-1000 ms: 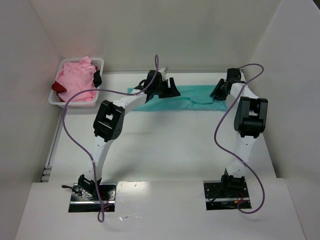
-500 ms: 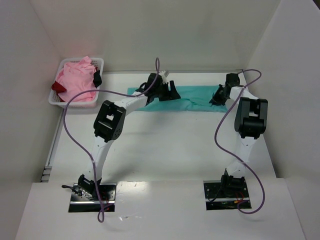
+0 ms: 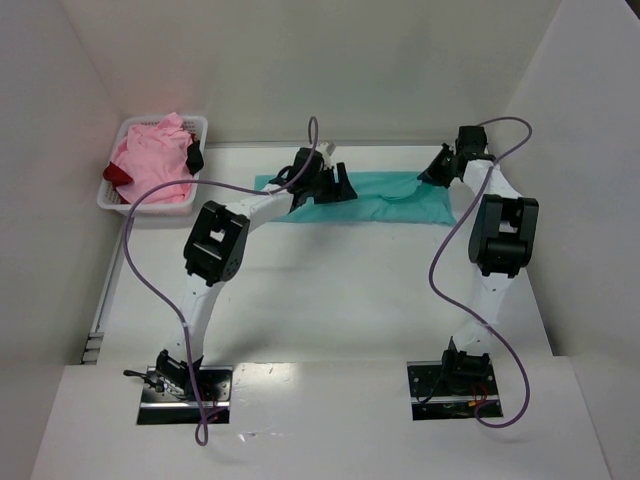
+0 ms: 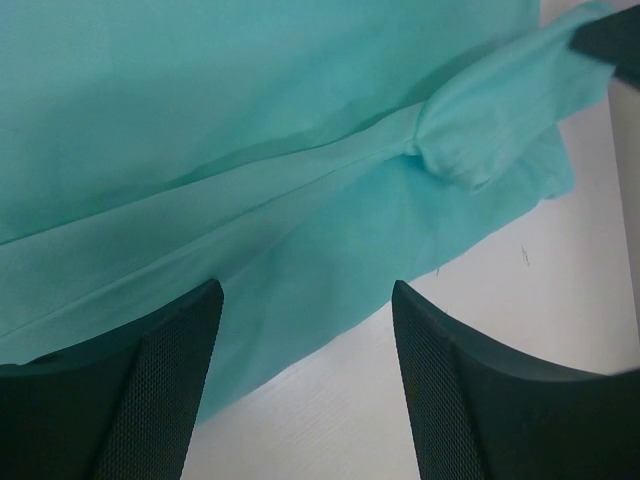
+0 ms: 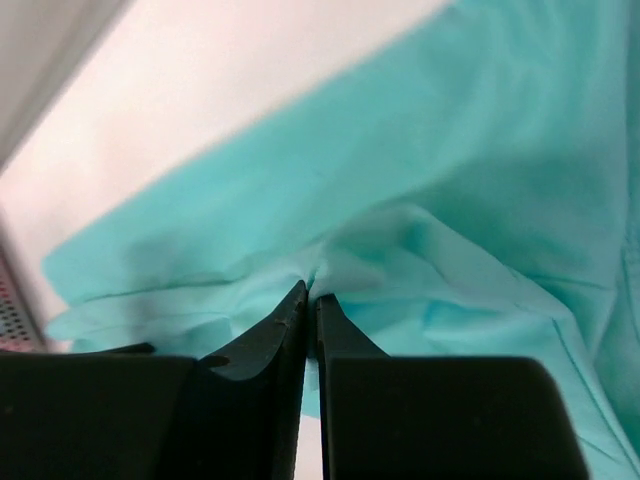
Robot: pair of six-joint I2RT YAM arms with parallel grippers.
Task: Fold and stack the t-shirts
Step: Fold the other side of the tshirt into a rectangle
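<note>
The teal t-shirt [image 3: 385, 202] lies as a long folded strip at the far side of the table. My left gripper [image 3: 332, 186] is open over its left part; in the left wrist view [image 4: 305, 330] the cloth [image 4: 250, 150] lies beyond the spread fingers, with nothing between them. My right gripper [image 3: 438, 168] is shut on a pinch of the teal t-shirt [image 5: 430, 200] at its right end [image 5: 312, 290]. The pink t-shirt [image 3: 152, 160] and the dark red t-shirt [image 3: 116, 174] lie crumpled in the basket.
A white lattice basket [image 3: 200, 126] stands at the far left by the wall. White walls close in the table on the left, back and right. Purple cables loop from both arms over the table.
My right gripper has moved toward the back wall with the shirt's right end in it. The left gripper has stayed over the shirt's left part.
</note>
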